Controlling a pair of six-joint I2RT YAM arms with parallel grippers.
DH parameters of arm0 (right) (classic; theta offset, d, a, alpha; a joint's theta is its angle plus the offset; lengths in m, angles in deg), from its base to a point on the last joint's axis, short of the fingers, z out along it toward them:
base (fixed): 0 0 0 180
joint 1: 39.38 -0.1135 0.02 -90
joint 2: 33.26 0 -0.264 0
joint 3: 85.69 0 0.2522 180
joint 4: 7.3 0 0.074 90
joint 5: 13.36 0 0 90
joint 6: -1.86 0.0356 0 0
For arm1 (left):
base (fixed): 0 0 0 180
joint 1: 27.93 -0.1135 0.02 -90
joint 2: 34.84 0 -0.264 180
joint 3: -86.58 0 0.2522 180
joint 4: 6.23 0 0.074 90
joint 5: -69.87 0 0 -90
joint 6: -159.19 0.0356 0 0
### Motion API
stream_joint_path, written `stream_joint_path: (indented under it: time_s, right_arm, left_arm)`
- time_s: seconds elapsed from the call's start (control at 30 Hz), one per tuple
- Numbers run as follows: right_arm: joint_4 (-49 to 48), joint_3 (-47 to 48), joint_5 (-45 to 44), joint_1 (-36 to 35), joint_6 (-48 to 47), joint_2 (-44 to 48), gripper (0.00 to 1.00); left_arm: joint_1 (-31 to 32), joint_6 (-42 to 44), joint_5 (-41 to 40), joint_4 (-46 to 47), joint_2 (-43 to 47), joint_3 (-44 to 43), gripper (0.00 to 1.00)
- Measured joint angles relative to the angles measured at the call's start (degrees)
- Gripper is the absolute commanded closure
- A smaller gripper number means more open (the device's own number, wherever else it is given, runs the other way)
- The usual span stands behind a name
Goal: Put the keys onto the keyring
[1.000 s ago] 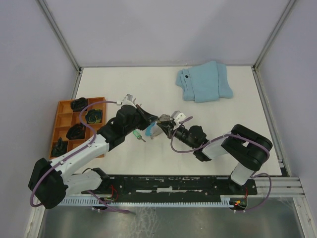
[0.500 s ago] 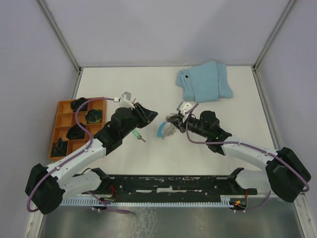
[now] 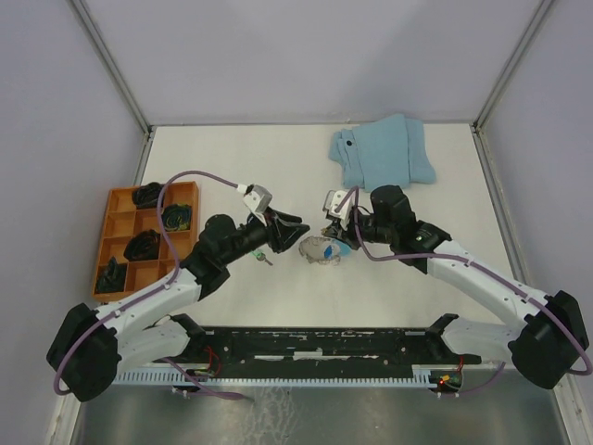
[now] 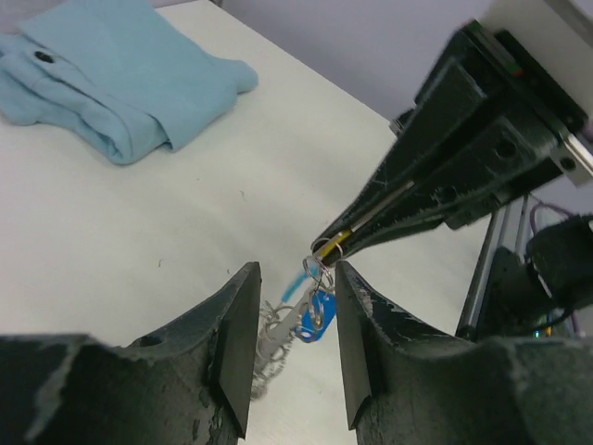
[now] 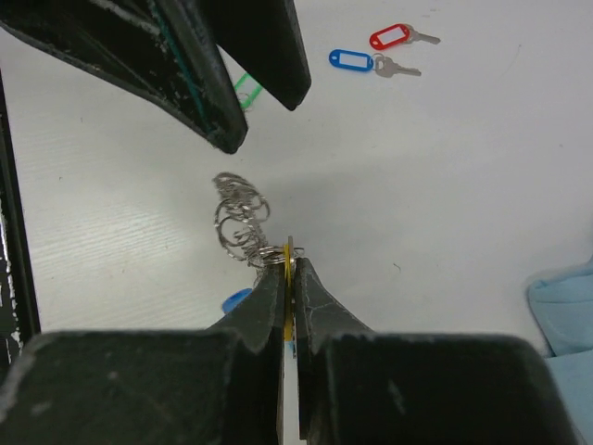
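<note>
The right gripper point(image 5: 289, 266) pinches a thin yellow plastic tag point(image 5: 289, 250); the grey beaded-wire keyring point(image 5: 236, 218) touches its tips, near the half-open left gripper point(image 4: 295, 273).

You had a white bench point(image 3: 232, 158) under two black claws, the left claw point(image 4: 295, 278) and the right claw point(image 5: 288, 264), with purple cables point(image 3: 190, 173) trailing off them. Your keys point(image 5: 400, 68) were silver with a red tag point(image 5: 389, 37), a blue tag point(image 5: 350, 60) and a green tag point(image 5: 246, 91); the keyring point(image 5: 239, 218) was silver-grey with a bright blue section, and a sliver of yellow showed at the right claw's tip. The cloth point(image 3: 384, 153) was light blue, and the tray point(image 3: 120, 218) was orange with dark pieces in it.
</note>
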Motion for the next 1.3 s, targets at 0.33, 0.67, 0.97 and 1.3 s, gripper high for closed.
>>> stream_joint_path:
  time_s: [0.33,0.67,0.97,1.3]
  right_arm:
    - [5.92,1.49,2.08,0.0,-0.79,-0.11,0.99]
    - [10.43,4.98,2.51,0.0,-0.52,-0.85,0.99]
    - [13.29,7.23,3.37,0.0,0.33,-1.73,0.99]
    - [13.97,7.58,3.39,-0.04,1.44,-1.95,0.99]
  left_arm:
    - [1.73,5.29,9.18,7.32,-1.42,5.16,0.57]
    - [5.03,5.2,5.14,6.69,1.25,6.67,0.59]
    - [6.43,8.0,4.09,4.22,-1.9,4.28,0.64]
    - [7.74,13.31,4.44,5.97,-3.72,3.91,0.72]
